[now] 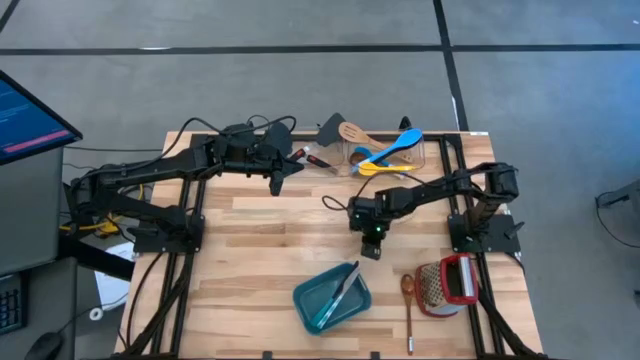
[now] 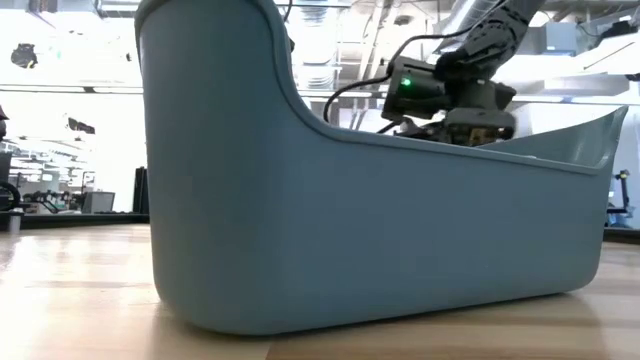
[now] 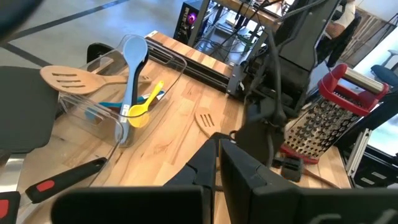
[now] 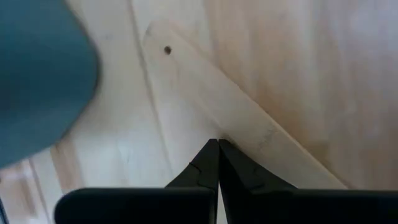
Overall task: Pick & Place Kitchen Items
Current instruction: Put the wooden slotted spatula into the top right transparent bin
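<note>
On the wooden table (image 1: 260,240), both tools, left (image 1: 279,187) and right (image 1: 371,250), pinch shut, empty.

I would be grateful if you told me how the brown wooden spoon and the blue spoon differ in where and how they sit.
The brown wooden spoon lies flat on the bare table beside the grater; the blue spoon rests in the clear container at the far edge, bowl raised above its rim. The former lies alone, the latter among other utensils. Both are slim and long-handled.
</note>
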Controlling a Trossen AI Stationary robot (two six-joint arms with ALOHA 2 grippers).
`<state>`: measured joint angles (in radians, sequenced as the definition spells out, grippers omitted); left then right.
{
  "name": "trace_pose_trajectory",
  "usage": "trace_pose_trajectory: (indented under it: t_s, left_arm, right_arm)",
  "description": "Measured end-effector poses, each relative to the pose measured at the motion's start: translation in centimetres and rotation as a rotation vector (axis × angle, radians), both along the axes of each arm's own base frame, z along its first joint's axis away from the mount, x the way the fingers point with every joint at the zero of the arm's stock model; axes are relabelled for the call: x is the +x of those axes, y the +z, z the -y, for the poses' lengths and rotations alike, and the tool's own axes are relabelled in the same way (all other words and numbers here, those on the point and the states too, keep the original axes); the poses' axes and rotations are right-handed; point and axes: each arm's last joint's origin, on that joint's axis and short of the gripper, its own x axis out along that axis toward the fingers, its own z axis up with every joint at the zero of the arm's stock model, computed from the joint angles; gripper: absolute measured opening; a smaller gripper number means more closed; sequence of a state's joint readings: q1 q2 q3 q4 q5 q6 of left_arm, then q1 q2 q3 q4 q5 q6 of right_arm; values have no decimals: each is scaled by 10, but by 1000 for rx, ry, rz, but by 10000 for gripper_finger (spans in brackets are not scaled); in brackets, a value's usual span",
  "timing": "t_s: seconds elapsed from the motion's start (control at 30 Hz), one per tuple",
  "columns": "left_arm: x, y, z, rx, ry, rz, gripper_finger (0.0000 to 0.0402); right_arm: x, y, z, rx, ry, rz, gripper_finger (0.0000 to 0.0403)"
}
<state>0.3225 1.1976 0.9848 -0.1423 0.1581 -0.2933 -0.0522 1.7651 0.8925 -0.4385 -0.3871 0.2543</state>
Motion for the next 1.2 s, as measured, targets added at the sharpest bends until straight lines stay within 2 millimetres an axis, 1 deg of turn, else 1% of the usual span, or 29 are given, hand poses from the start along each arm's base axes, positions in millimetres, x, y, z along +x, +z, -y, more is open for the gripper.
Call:
trace_pose_trajectory:
  t_s: [0.1, 0.2, 0.5, 0.7, 1.0, 1.2]
  left_arm:
    - [0, 0, 0, 0, 0, 0, 7]
    - [0, 0, 0, 0, 0, 0, 7]
    - [0, 0, 0, -2, 1, 0, 7]
    - [0, 0, 0, -3, 1, 0, 7]
    - [0, 0, 0, -3, 1, 0, 7]
    - [0, 0, 1, -3, -2, 0, 7]
  right_arm:
    - [3, 0, 13, -10, -37, 31, 0]
    - [3, 0, 22, -33, -36, 60, 0]
    - [1, 0, 34, -39, 17, 86, 0]
    - [3, 1, 47, -63, -15, 129, 0]
    - [3, 1, 55, -84, 10, 164, 0]
    - [9, 3, 58, -124, 5, 224, 0]
